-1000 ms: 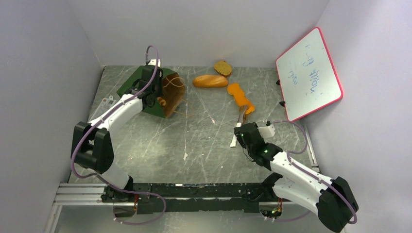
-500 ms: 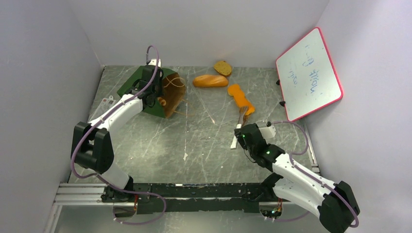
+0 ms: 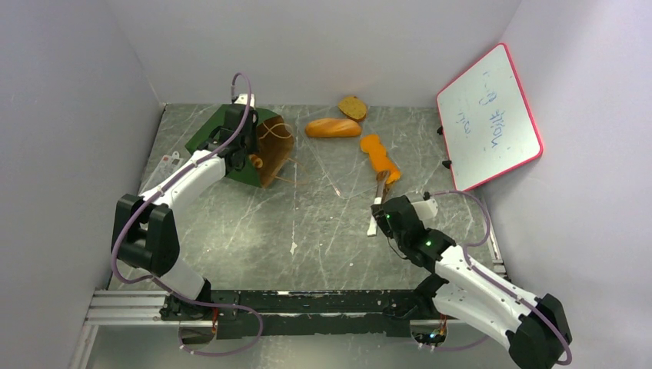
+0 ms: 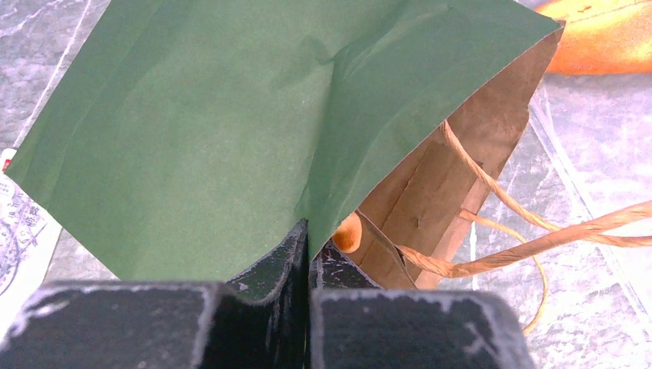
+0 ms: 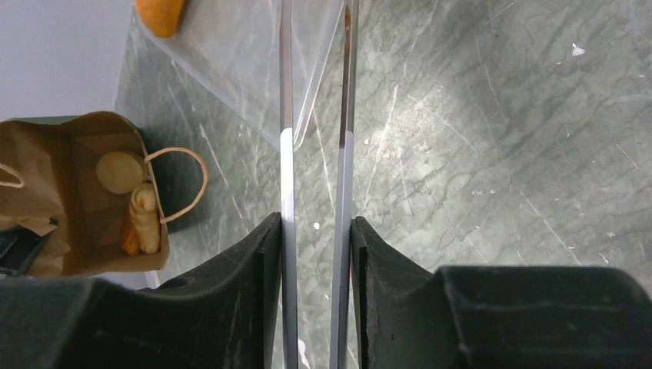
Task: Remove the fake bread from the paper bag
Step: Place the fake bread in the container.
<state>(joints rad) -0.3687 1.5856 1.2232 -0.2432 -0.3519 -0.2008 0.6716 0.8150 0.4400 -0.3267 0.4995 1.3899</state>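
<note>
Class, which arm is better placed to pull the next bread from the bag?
Right: right fingers grip the tweezers, free to reach in; left fingers are shut on the bag's edge, steadying it.

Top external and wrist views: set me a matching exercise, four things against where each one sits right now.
Things:
1. oblong loaf
2. tweezers
3. croissant
4. whiteboard

Places:
A. inside the paper bag
B. propped at the right side
C. on the table, near the back wall
D. between the right gripper fingers

Pairs: 1-C, 2-D, 3-A, 4-B
</note>
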